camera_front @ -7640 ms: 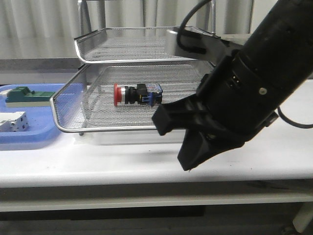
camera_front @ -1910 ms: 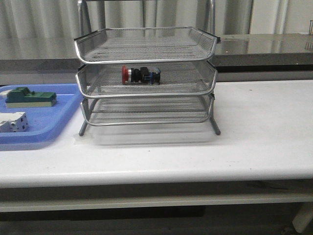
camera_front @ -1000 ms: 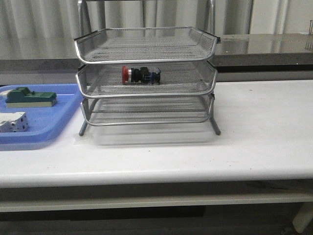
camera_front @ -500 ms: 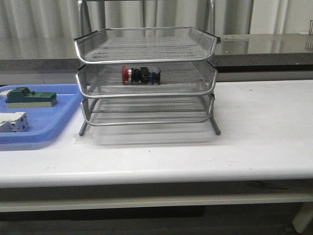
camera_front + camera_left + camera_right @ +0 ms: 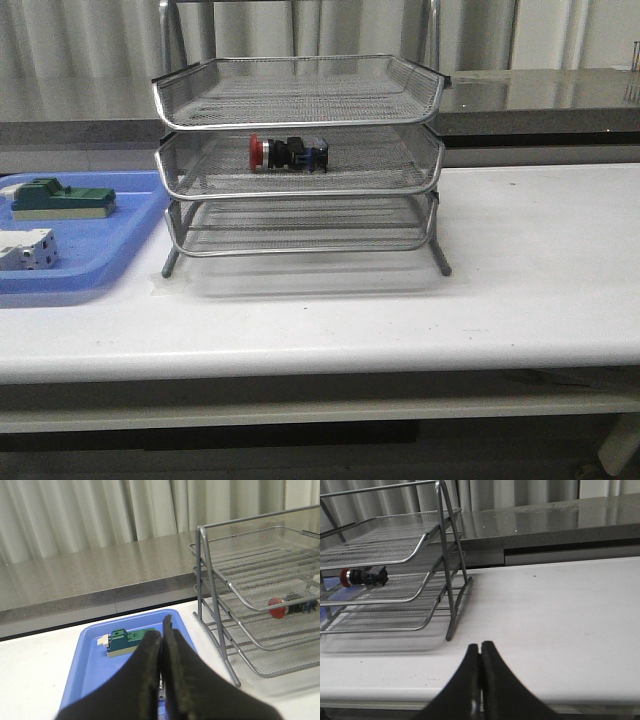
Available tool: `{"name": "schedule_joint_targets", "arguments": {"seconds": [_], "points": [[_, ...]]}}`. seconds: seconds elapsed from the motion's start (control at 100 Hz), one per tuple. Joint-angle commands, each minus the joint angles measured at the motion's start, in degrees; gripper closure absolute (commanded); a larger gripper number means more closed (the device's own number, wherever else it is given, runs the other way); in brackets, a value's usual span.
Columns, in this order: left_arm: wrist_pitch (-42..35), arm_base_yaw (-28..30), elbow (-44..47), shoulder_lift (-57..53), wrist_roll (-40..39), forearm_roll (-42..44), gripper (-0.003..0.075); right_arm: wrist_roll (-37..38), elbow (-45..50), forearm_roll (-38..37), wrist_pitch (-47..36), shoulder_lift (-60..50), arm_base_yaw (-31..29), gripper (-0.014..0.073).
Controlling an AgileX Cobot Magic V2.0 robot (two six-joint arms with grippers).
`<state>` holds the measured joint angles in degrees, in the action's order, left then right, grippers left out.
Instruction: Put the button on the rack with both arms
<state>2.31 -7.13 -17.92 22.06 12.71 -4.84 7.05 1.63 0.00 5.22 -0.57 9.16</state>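
Since the earliest front picture, the bulky black right arm had left that view and the middle tray, then pulled forward, sat pushed back in line with the other two; over the last two seconds nothing had shifted. On the long white surface (image 5: 520, 290) stood the three-tier silver wire-mesh rack (image 5: 298, 160) with its metal frame, all trays aligned. Just left of it lay the flat blue plastic tray (image 5: 75, 265), carrying a green block (image 5: 60, 197) and a white boxy switch (image 5: 25, 248). Inside the rack's middle tier, lying on its side with the cap toward the left, was the small push-button with red mushroom cap, silver collar and black-and-blue body (image 5: 288, 152). Neither arm showed in the front view. The left pincer (image 5: 161, 630) hung above the blue tray with its black fingers pressed together, holding nothing. The right pincer (image 5: 480, 652) was likewise closed and empty, over bare surface to the right of the rack.
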Motion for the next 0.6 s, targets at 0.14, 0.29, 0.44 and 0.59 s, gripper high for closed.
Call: {"name": "schedule_joint_targets", "arguments": {"seconds": [0.14,0.29,0.44,0.59], "points": [[-4.5,0.2,-1.5,0.3,-0.5,-0.6,0.0716,0.0,-1.0,-0.8,-4.9,-1.1,-0.3,0.0651],[-4.5,0.2,-1.5,0.3,-0.5,-0.5,0.0716,0.0,-1.0,-0.8,-4.9,-1.1,-0.3,0.0651],[-4.5,0.2,-0.8,-0.1,-0.6,3.0,0.0716,0.0,-1.0,-0.8,-4.9,-1.1,-0.3,0.0651],[-4.5,0.2,1.6,-3.0,-4.3,5.8,0.0716,0.0,-1.0,-0.8,-4.9,-1.1,-0.3,0.0651]]}}
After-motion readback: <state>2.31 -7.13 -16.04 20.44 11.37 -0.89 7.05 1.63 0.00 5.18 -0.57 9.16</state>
